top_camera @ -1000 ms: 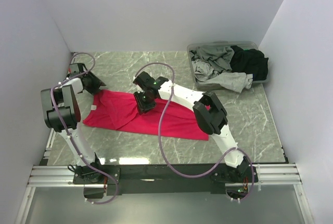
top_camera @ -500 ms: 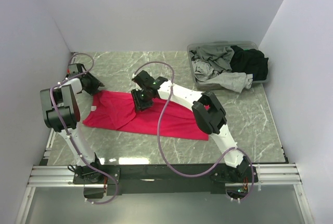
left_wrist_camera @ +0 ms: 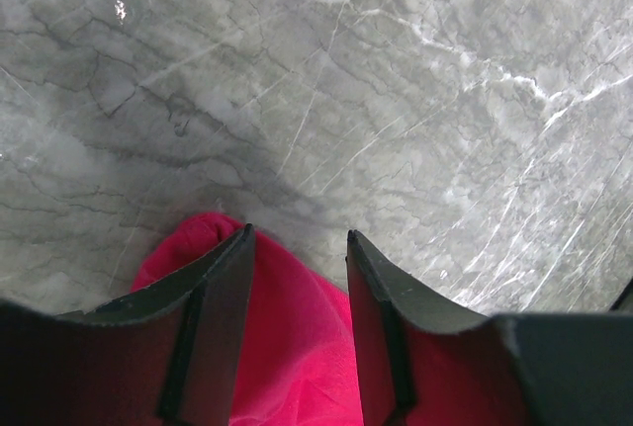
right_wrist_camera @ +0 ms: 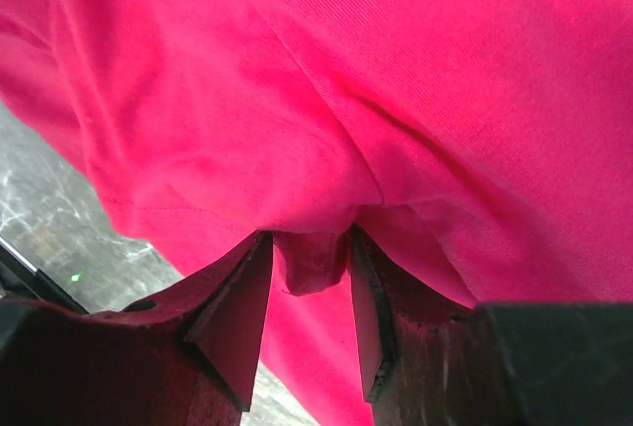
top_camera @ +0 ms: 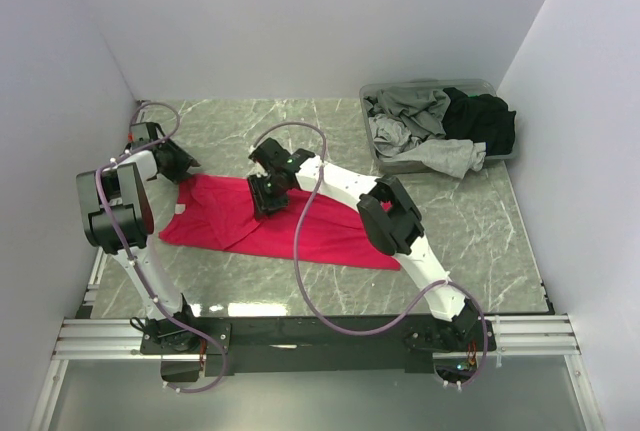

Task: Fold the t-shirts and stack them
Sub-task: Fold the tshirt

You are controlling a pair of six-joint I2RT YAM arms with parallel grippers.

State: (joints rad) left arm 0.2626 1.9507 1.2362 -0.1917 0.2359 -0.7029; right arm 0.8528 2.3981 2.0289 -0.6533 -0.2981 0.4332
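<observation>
The pinkish-red t-shirt lies spread across the middle of the marble table. My left gripper sits at its far left corner; in the left wrist view the jaws stand narrowly apart with the red cloth between them. My right gripper is over the middle of the shirt; in the right wrist view its jaws stand apart around a bunched fold of red cloth. Grey t-shirts and a black one lie in the tub.
The grey plastic tub stands at the back right with cloth hanging over its rim. White walls enclose the table on the left, back and right. Purple cables loop over both arms.
My right gripper has shifted a little to the left over the middle of the shirt, with no fold gripped yet. The left gripper has stayed put.
</observation>
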